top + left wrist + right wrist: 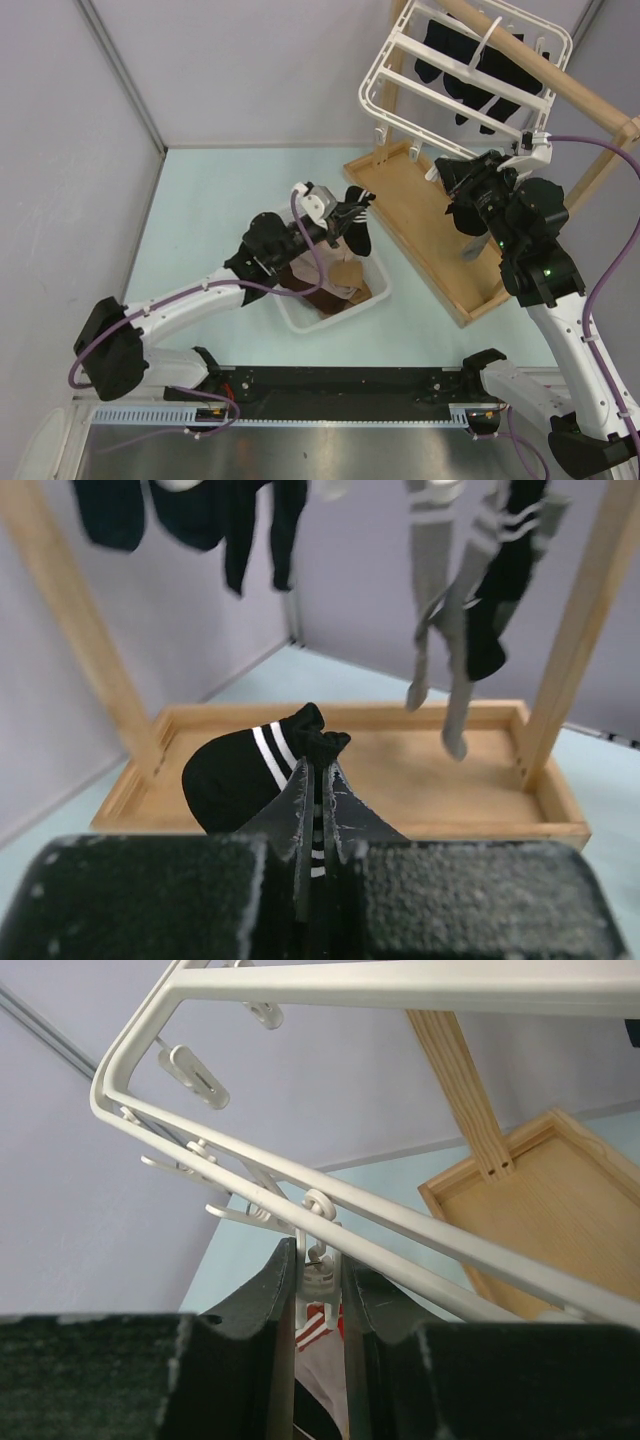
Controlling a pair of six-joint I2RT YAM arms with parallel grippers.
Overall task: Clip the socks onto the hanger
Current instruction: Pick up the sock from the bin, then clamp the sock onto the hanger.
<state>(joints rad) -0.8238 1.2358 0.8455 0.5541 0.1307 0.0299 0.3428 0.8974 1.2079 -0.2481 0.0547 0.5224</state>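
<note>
In the centre of the top view, the left jaws are clamped on a black sock (236, 772), held above the basket (288, 316). At upper right, the right jaws pinch a clip (318, 1272) on the hanger (430, 1238). The step looks like delivery. Next, the sock's cuff must travel up into that clip's mouth.

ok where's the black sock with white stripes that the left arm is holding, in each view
top external: the black striped sock is at centre, hanging from the left tool.
left wrist: centre-left, bunched at the tool's tips.
right wrist: not in it.
shared landmark: the wooden tray, behind or beside it in the first two.
</note>
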